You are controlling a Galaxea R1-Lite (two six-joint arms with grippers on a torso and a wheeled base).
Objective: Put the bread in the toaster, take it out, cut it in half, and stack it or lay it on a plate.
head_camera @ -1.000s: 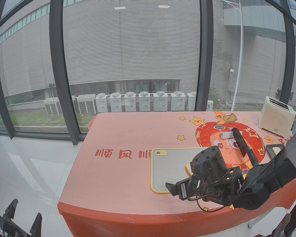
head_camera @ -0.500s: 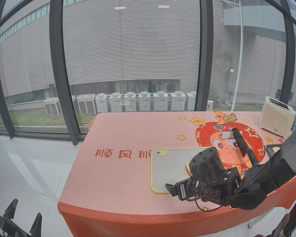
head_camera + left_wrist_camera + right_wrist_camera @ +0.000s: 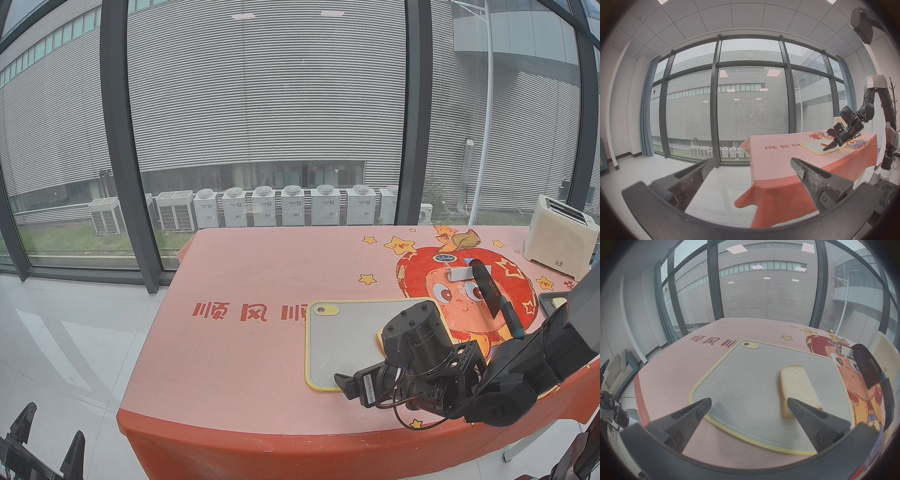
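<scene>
Tall windows stand behind a bench (image 3: 250, 362) draped in an orange-pink cloth, with a grey, yellow-rimmed cutting board (image 3: 740, 377) near its front edge. One pale half-slice of bread (image 3: 797, 390) lies flat on the board, toward its right side. The right gripper (image 3: 748, 402) hangs low over the board's near edge with its jaws spread wide and nothing between them. In the right wrist view one tip overlaps the half-slice's near end and the other sits over bare board. The left gripper (image 3: 753, 162) is down beside the bench, well apart from everything, its jaws likewise apart and empty. The toaster (image 3: 559, 236) stands at the far right corner, and a knife (image 3: 490, 290) lies just beyond the board's right side. Since the slice is cut in half, though I cannot tell whether it has been toasted, this reads as the pick-up of the remaining half, probably to join the other on the dark plate. The next move calls for shifting the right gripper over so the half-slice lies between both jaws, lowering to the board and closing on its edges. That is fiddly with so thin and soft a piece.
</scene>
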